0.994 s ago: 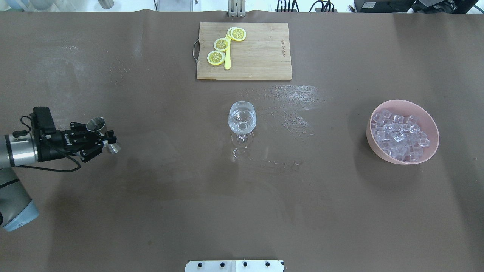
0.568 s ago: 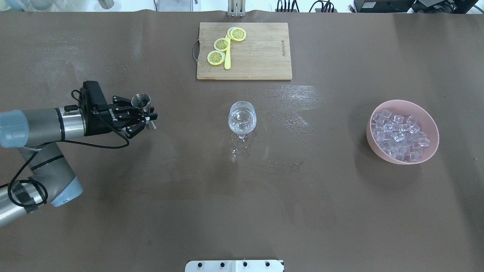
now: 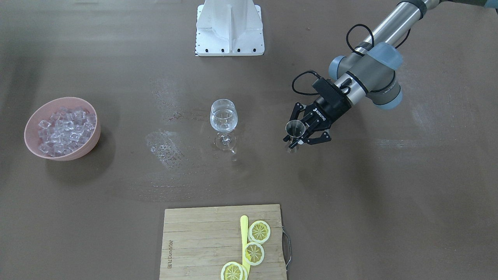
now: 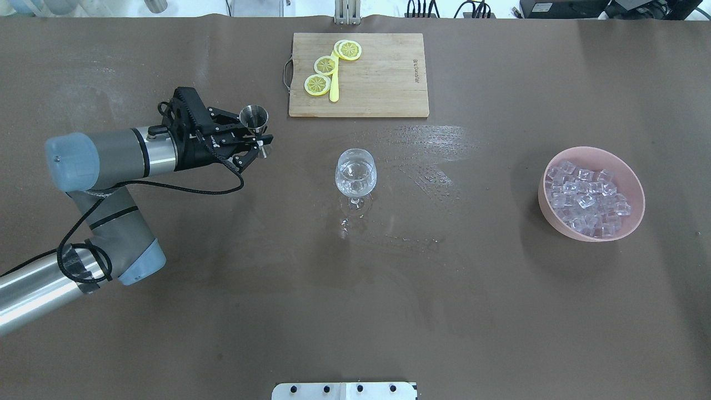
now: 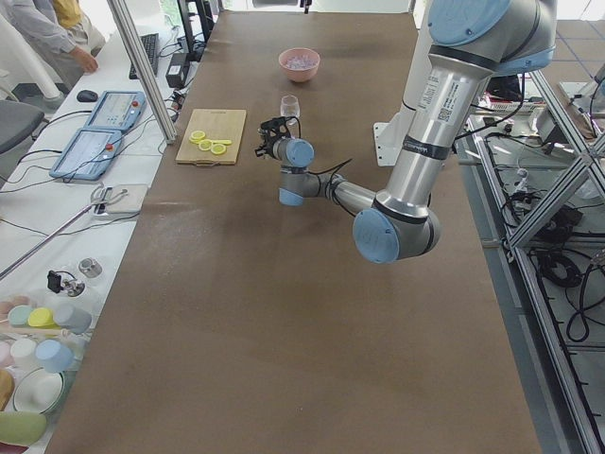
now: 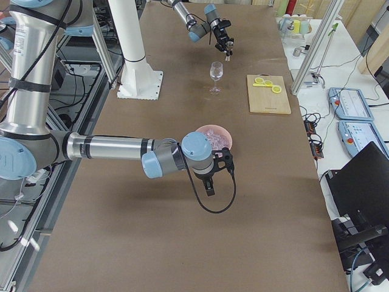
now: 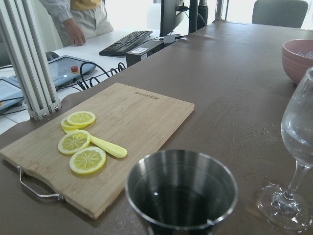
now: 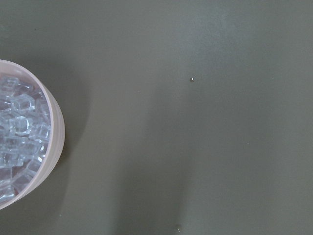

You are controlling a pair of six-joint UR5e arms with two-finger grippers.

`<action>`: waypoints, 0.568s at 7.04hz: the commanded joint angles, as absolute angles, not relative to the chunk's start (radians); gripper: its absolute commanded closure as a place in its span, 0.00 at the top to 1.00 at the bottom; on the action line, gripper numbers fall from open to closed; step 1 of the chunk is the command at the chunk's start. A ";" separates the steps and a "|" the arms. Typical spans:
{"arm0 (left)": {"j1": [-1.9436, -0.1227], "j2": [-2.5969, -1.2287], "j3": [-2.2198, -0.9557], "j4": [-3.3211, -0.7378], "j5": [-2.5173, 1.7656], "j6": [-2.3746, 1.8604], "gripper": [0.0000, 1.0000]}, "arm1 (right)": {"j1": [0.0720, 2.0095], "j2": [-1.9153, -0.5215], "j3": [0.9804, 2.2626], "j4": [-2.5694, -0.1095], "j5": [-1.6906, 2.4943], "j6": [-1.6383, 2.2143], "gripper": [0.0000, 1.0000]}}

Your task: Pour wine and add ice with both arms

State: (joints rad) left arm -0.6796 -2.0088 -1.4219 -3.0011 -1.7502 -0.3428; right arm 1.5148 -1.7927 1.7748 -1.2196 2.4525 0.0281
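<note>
My left gripper (image 4: 251, 140) is shut on a steel jigger (image 4: 254, 117) and holds it upright above the table, left of the wine glass (image 4: 355, 173) and apart from it. In the left wrist view the jigger (image 7: 182, 192) has a little clear liquid in it, and the glass (image 7: 299, 142) stands at the right. The ice cubes (image 4: 586, 198) fill a pink bowl (image 4: 639, 191) at the right. My right gripper (image 6: 209, 184) shows only in the exterior right view, next to the bowl; it is open.
A wooden cutting board (image 4: 383, 83) with lemon slices (image 4: 325, 65) and a yellow knife lies beyond the glass. Wet streaks (image 4: 427, 139) mark the table beside the glass. The white pedestal (image 3: 229, 27) stands at the robot's side.
My left arm has swung in from the table's left edge, forward and to the right, with the jigger, nearer the glass and the cutting board. The glass and the bowl have not moved.
</note>
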 commanded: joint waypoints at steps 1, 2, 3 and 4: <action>-0.675 -2.022 -1.482 -2.956 -1.752 -0.322 0.00 | 1.519 -1.806 1.792 -1.221 2.441 0.078 1.00; -0.660 -2.034 -1.491 -2.948 -1.741 -0.248 0.00 | 1.517 -1.804 1.808 -1.221 2.439 0.140 1.00; -0.647 -2.052 -1.490 -2.939 -1.711 -0.217 0.00 | 1.516 -1.805 1.831 -1.224 2.447 0.197 1.00; -0.605 -2.083 -1.491 -2.892 -1.660 -0.212 0.00 | 1.511 -1.807 1.847 -1.226 2.451 0.236 1.00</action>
State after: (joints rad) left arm -0.6417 -2.0534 -1.4883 -2.9306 -1.7076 -0.2333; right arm 1.5149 -1.8056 1.8261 -1.2235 2.4459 0.1813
